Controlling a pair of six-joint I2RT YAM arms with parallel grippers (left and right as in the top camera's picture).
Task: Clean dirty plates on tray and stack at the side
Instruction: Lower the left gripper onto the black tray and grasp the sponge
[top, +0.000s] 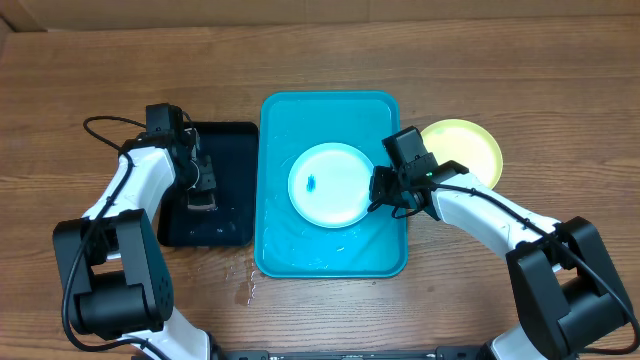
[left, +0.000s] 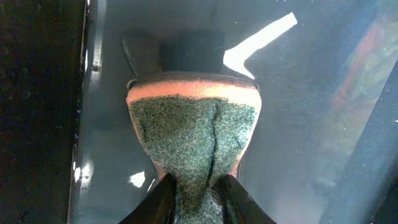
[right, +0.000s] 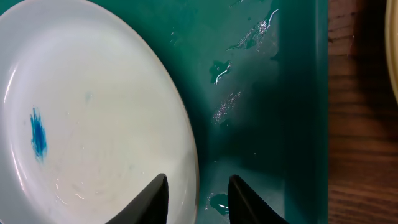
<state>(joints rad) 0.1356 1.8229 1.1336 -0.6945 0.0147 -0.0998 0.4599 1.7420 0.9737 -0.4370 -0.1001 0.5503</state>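
A white plate (top: 330, 185) with a small blue smudge lies in the turquoise tray (top: 285, 250). In the right wrist view the plate (right: 93, 118) fills the left side, on the wet tray (right: 273, 124). My right gripper (top: 385, 190) is open, its fingers (right: 198, 196) straddling the plate's right rim. A yellow-green plate (top: 468, 150) lies on the table right of the tray. My left gripper (top: 200, 185) is over the black tray (top: 225, 225), shut (left: 198, 193) on a green and orange sponge (left: 193, 134). A third plate is not in view.
The black tray's wet floor (left: 298, 124) shows in the left wrist view. Water drops lie on the wooden table (top: 245, 285) near the turquoise tray's front left corner. The yellow-green plate's edge shows at the far right in the right wrist view (right: 393, 50).
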